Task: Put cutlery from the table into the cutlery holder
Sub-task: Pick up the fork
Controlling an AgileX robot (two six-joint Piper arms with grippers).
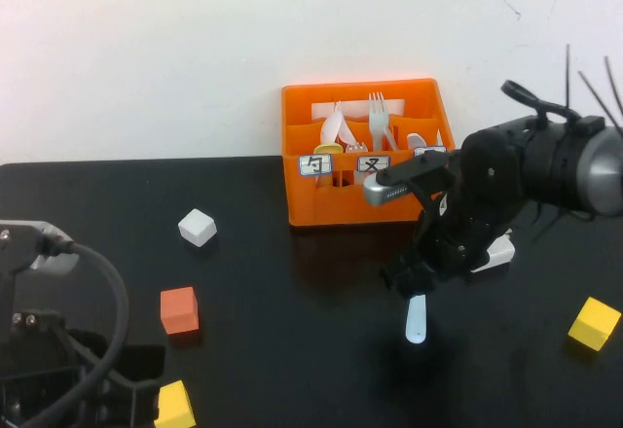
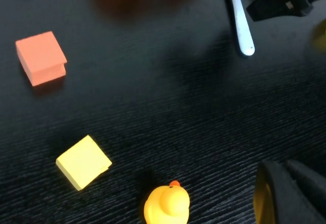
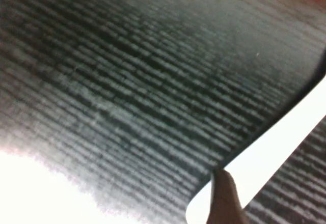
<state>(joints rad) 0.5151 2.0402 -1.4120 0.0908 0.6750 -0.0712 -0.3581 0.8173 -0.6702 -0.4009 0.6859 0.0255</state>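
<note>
Far left, near edge: the left claw [image 1: 58, 389] is parked high over the black surface [image 1: 292, 350], fingers closed with nothing in them. Just right of it there's a yellow block [image 1: 173, 405] at the near edge, an orange cube [image 1: 179, 310] a bit farther back, and a white cube [image 1: 198, 227] beyond that. The left wrist view also picks up a little yellow rubber duck [image 2: 167, 204] near the yellow block.

Middle-back is the cutlery holder [image 1: 365, 151], a bright orange crate sitting at the far edge of the surface against the wall, with white tags on its front. White forks and spoons [image 1: 378, 117] already stand upright in its compartments.

In front of it and slightly right, the light blue fork [image 1: 417, 319] lies flat on the surface; only its pale rounded handle end is showing, pointing toward the near side. The rest is hidden under the right claw [image 1: 414, 277], which hangs right on top of it without a grip on the fork, though I can't tell how wide its fingers are. The right arm's bulk also blocks the holder's right front corner. A white piece [image 1: 496, 253] pokes out just right of the arm; can't make out what it is.

Far right, a second yellow block [image 1: 595, 323] sits well apart from everything.
</note>
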